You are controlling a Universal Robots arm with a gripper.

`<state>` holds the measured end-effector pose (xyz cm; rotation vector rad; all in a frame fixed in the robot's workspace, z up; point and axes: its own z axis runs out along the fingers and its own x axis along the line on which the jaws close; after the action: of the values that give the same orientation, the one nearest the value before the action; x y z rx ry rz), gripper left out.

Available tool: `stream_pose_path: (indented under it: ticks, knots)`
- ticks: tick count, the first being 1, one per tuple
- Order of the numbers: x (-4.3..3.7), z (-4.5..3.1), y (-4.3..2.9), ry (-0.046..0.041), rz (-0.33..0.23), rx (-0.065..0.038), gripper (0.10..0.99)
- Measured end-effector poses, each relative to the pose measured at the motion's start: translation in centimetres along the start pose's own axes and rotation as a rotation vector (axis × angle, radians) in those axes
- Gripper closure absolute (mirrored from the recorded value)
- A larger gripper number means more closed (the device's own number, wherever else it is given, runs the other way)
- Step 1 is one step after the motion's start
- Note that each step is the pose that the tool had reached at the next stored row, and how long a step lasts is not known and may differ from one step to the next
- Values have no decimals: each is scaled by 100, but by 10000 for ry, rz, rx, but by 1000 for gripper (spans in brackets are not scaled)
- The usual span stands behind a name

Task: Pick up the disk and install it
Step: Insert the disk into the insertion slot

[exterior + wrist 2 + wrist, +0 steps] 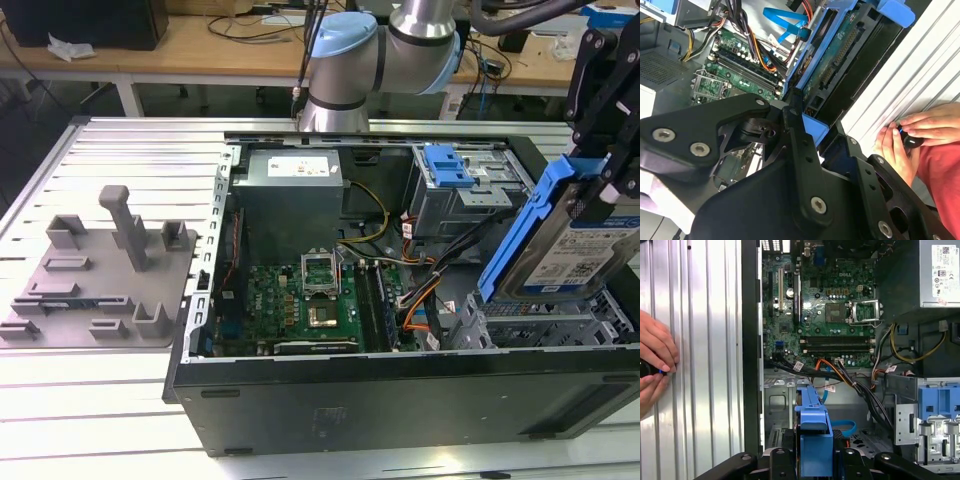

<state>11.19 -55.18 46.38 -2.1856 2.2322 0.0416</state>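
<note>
Left in the exterior view, a grey plastic fixture plate lies on the slatted metal table. At centre stands an open black computer case. At the right edge, the black gripper has its jaws clamped on the blue-framed silver disk, which is tilted above the case.

The disk carries a white-and-blue label with rows of fine print, too small to make out in the exterior view. A white sticker with dark print sits on the grey power supply, and its lines cannot be told apart either. In the first wrist view the motherboard bears a short white printed marking beside the processor socket, and small white tags hang on the cables.
</note>
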Motion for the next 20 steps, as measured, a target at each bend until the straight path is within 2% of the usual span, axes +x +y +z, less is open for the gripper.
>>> stream_pose_path:
  ticks: [3, 20]
  knots:
    - [1, 50, -9, -1, 0, 0, 718]
    - [7, 140, -13, 1, 1, 0, 718]
